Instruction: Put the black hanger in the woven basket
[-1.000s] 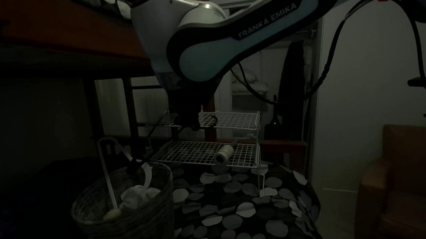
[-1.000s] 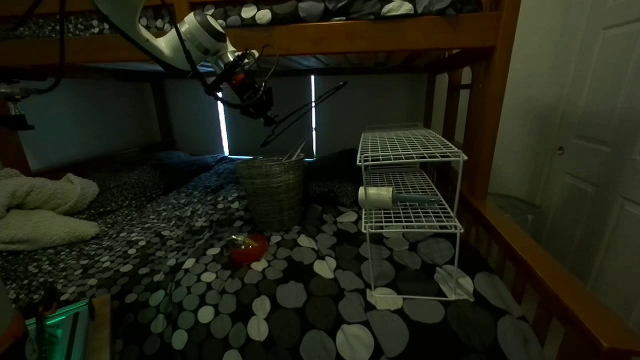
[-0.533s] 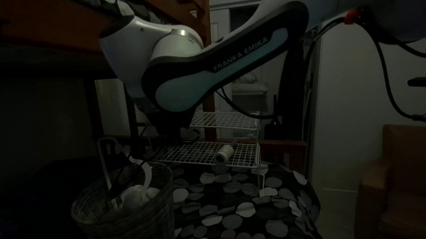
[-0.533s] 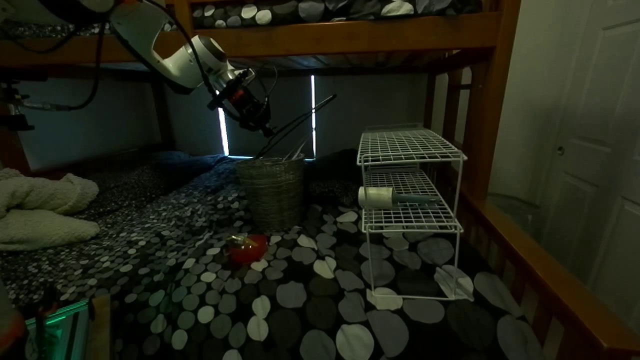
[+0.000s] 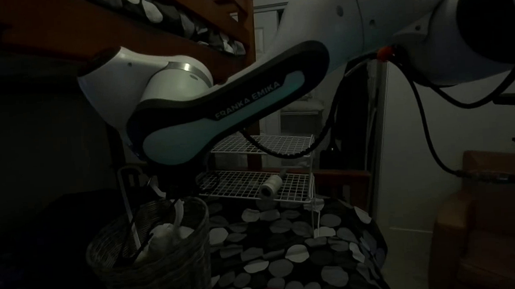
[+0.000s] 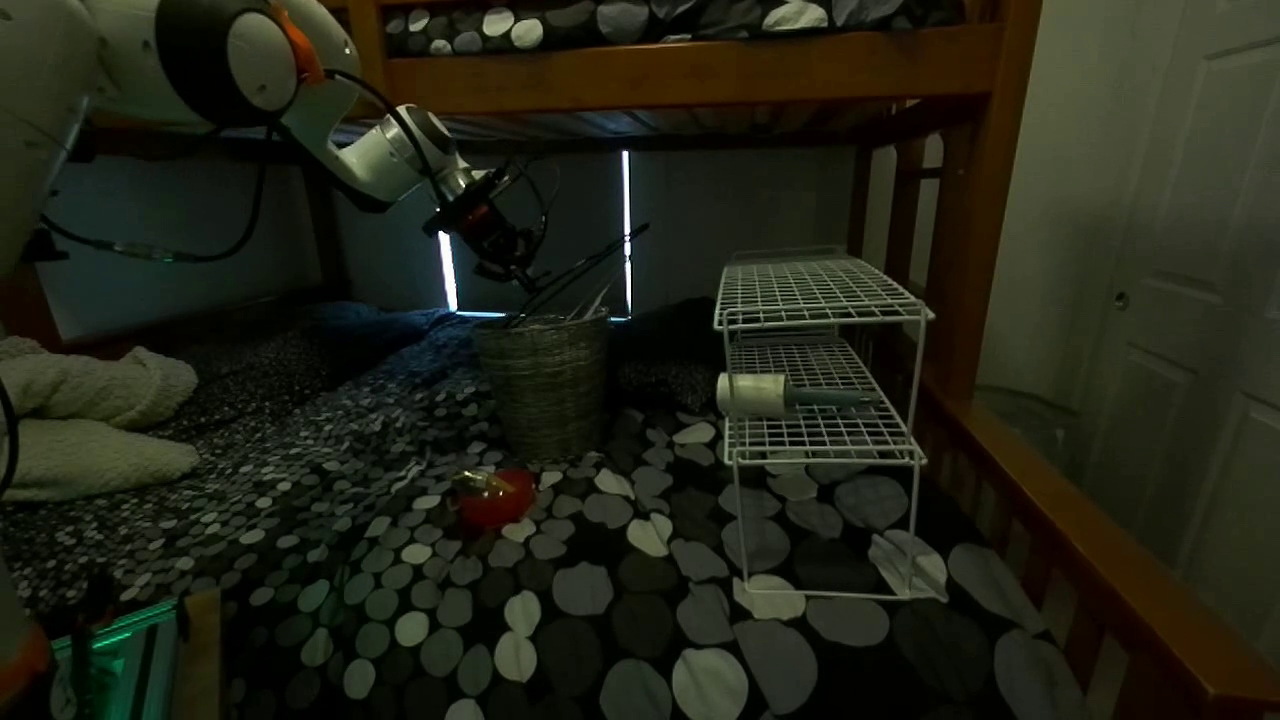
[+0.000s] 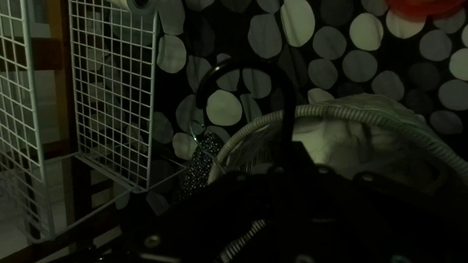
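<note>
The woven basket [image 6: 545, 385] stands upright on the bed in both exterior views [image 5: 158, 277]. Its braided rim [image 7: 237, 140] shows in the wrist view. My gripper [image 6: 528, 282] is just above the basket's opening, shut on the black hanger [image 6: 612, 250]. The hanger is tilted. Its lower part dips inside the rim, and one end sticks up beyond it. In an exterior view its thin dark arms [image 5: 146, 244] reach down inside the basket. Its hook [image 7: 291, 98] rises past my fingertips [image 7: 290, 157] in the wrist view. My fingers are very dark there.
White hangers [image 5: 131, 212] and pale cloth [image 5: 163, 237] are in the basket. A wire-grid rack [image 6: 825, 295] with a lint roller [image 6: 755, 395] stands beside it. A red bowl [image 6: 497, 500] lies in front. The upper bunk rail [image 6: 690, 80] is overhead.
My arm has moved down with the black hanger. The hanger's lower part has gone from above the rim to inside the basket. The basket and rack have not moved.
</note>
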`<state>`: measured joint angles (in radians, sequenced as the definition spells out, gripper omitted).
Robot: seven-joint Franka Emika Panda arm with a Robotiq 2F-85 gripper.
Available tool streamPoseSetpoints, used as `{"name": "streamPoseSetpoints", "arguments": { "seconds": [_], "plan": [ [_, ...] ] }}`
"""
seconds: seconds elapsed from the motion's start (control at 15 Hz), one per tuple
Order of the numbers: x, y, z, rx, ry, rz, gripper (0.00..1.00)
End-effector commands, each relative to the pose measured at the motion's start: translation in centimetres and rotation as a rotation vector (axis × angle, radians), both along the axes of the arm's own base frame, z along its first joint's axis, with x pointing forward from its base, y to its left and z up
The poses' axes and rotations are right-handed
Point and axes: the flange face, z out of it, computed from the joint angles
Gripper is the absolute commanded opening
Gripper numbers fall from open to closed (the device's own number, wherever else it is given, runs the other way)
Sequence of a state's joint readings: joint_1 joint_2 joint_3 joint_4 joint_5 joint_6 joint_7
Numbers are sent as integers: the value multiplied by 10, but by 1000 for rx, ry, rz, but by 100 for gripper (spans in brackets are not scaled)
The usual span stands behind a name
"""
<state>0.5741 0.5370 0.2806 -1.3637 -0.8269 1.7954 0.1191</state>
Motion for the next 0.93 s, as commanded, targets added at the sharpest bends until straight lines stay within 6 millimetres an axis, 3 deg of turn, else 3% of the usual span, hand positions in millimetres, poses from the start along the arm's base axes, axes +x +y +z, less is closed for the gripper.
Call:
{"name": "streamPoseSetpoints", "arguments": {
  "seconds": [0.0,0.27,0.47,0.6,0.87],
  "plan": [
    [8,7,-5,-85,45,10,34],
    [14,-8,13,-105,54,-34,61],
    [11,-57,31,-92,72,-227,86],
    [8,-89,29,-138,120,-327,100],
    [-4,-150,21,-149,231,-537,100]
  ]
}}
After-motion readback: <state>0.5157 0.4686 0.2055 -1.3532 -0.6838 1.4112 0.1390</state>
